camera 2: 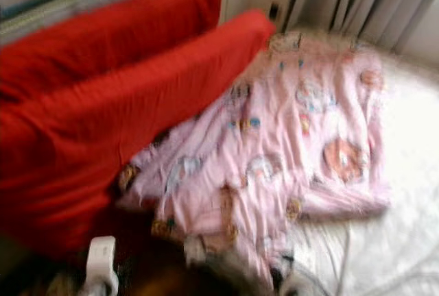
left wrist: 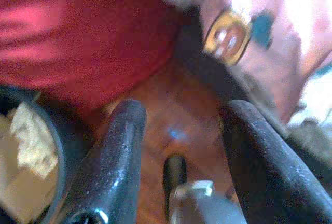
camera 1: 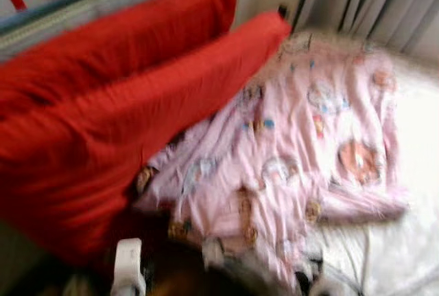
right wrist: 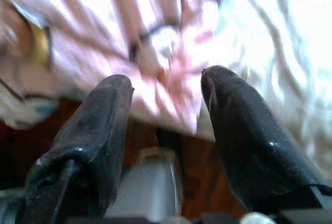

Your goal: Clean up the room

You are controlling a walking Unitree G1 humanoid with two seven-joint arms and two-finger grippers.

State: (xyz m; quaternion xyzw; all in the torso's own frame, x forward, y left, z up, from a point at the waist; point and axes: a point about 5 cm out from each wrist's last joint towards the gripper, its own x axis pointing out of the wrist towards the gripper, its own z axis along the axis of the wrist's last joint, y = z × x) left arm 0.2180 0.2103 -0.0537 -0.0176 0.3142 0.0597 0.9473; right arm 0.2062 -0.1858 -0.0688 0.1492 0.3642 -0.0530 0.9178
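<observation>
Bed carries 2 red pillows, pink blanket.

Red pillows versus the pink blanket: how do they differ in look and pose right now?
The red pillows are plain, thick and puffy; the pink blanket is printed with small cartoon figures, thin and wrinkled. The pillows stand on edge, one in front of the other, by the headboard on the robot's left; the blanket lies spread flat to their right, its edge tucked under them. Both rest on the bed.

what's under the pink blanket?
White bedding shows beyond the pink blanket on one side; red pillows overlap its other edge. Whatever lies beneath its middle is covered.
</observation>
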